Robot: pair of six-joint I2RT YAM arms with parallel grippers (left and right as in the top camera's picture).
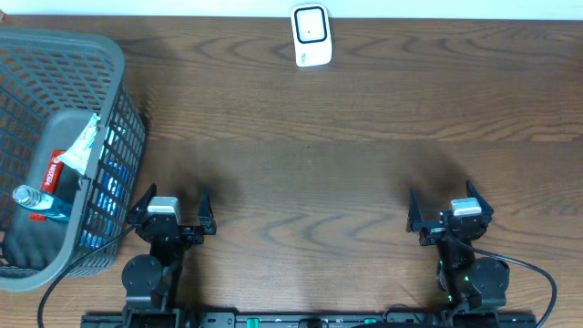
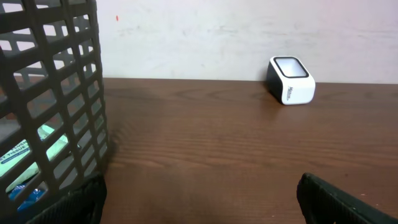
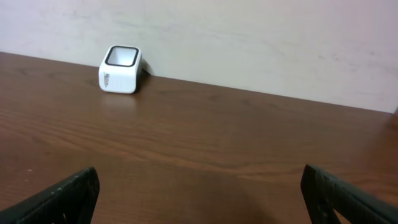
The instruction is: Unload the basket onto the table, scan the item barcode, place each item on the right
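Observation:
A white barcode scanner (image 1: 311,35) with a dark window stands at the table's far edge; it also shows in the left wrist view (image 2: 291,81) and the right wrist view (image 3: 120,69). The items lie in a grey mesh basket (image 1: 117,87) at the left: a red box (image 1: 50,178), a clear bottle with a blue cap (image 1: 35,202) and a green-white packet (image 1: 84,144). My left gripper (image 1: 173,202) is open just right of the basket, nothing between its fingers (image 2: 200,200). My right gripper (image 1: 444,205) is open near the front right, also empty (image 3: 200,194).
The basket wall (image 2: 56,93) rises close at the left of my left gripper. A pale wall runs behind the table's far edge. Bare brown wood table (image 1: 310,164) lies between the grippers and the scanner.

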